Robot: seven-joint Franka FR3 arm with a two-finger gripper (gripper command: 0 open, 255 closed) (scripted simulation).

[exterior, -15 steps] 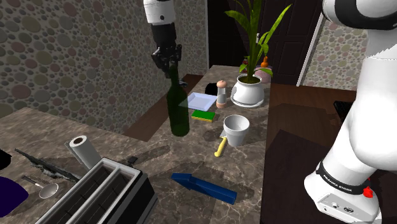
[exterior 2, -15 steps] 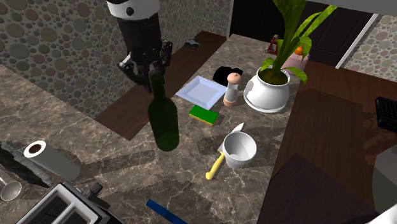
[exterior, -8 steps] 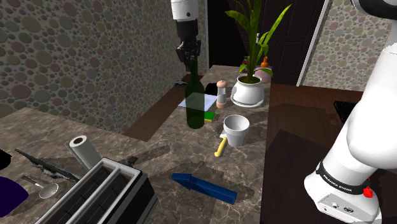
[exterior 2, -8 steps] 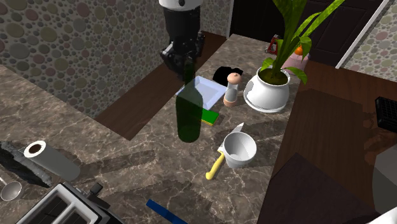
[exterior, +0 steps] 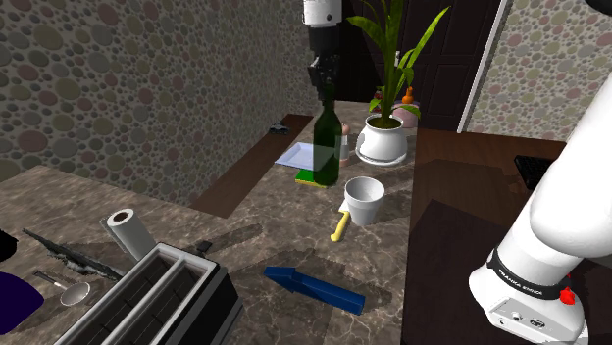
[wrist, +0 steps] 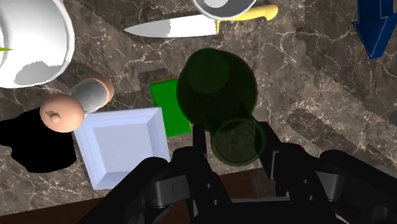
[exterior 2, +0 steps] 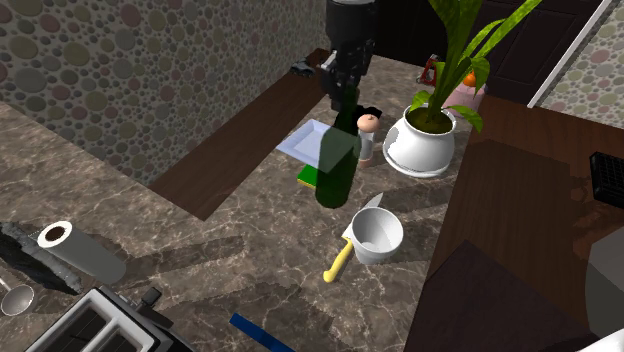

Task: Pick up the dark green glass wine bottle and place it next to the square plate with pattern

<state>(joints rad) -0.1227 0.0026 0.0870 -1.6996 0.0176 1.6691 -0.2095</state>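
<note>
Gripper (exterior: 325, 80): clasps from above, between both fingers (wrist: 199, 146), the neck of the dark green wine bottle (exterior: 326, 147). Hangs upright over the tabletop (exterior: 265, 211), with the body just beside the pale square plate (exterior: 300, 155) and, by the wrist view, partly over the green sponge (wrist: 167, 105). No pattern to make out on the plate. Just beside the plate, a grinder (exterior 2: 369, 135) with a rounded pinkish top; further off, a white cup (exterior 2: 377, 235) and a knife (wrist: 191, 24) with a yellow handle. Seems close to the lowering step. Possible trouble: putting the base half on the sponge, so leaving the bottle tilted and ready to topple at release. Also catching the rim of the plate, or bumping the grinder, through any sideways drift. Smooth neck and heavy body: may slip down through the fingers in a quick descent.
</note>
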